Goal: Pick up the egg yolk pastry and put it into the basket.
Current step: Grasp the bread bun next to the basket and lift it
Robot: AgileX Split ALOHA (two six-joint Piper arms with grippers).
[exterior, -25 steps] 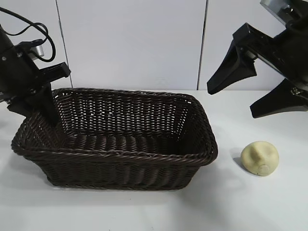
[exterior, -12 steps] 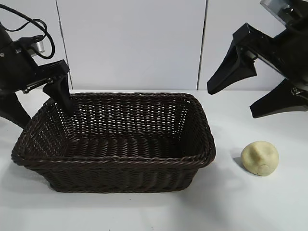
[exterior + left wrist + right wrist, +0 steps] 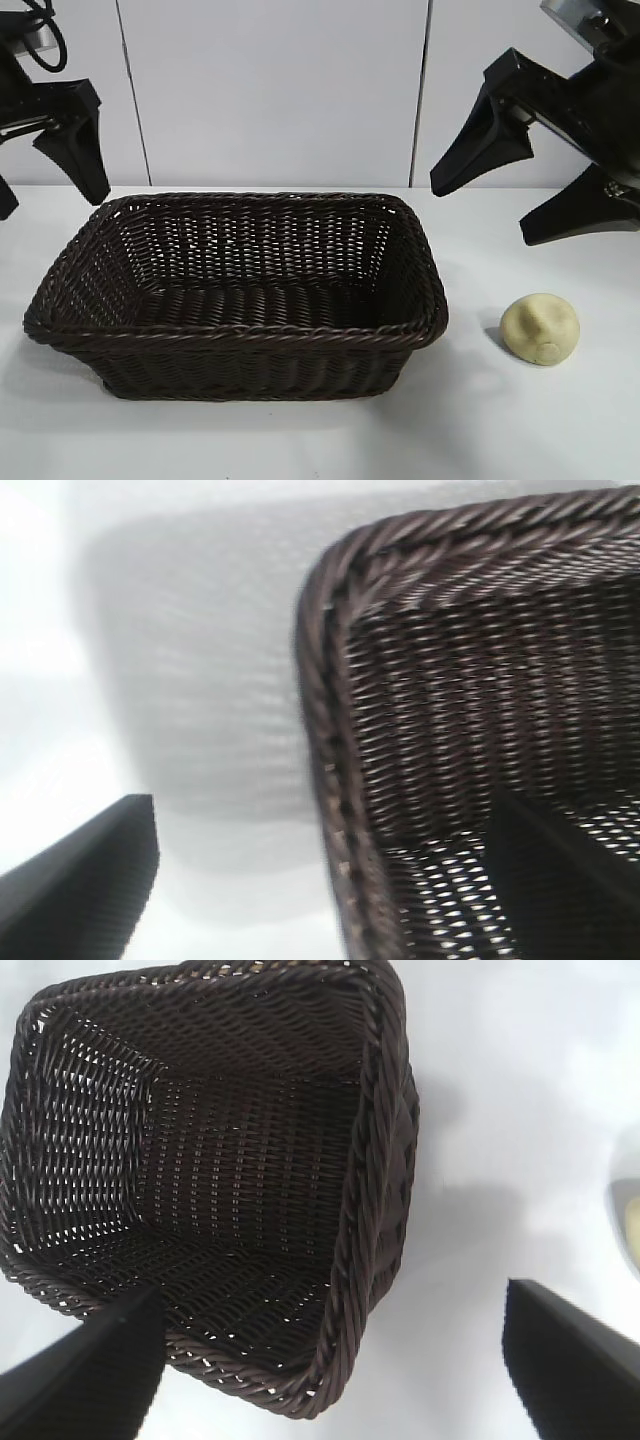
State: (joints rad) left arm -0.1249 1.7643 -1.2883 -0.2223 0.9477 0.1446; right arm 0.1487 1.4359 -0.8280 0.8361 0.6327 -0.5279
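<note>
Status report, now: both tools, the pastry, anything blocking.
Left tool open, empty, above basket's left rim. Right tool open, empty, above egg yolk pastry. Pastry on table, right of basket. Nothing blocking.

Setting: a robot test station in a lab-type room. Indicators: a plain white surface (image 3: 300, 440); a backdrop of flat white wall panels (image 3: 275, 90) divided by thin vertical seams; two black robot arms, one at each side; loose black cabling (image 3: 45, 30) on the left arm. No household furnishings are visible.

White table (image 3: 300, 440), pale panelled wall (image 3: 280, 90) behind, dark vertical seams (image 3: 421, 95)
</note>
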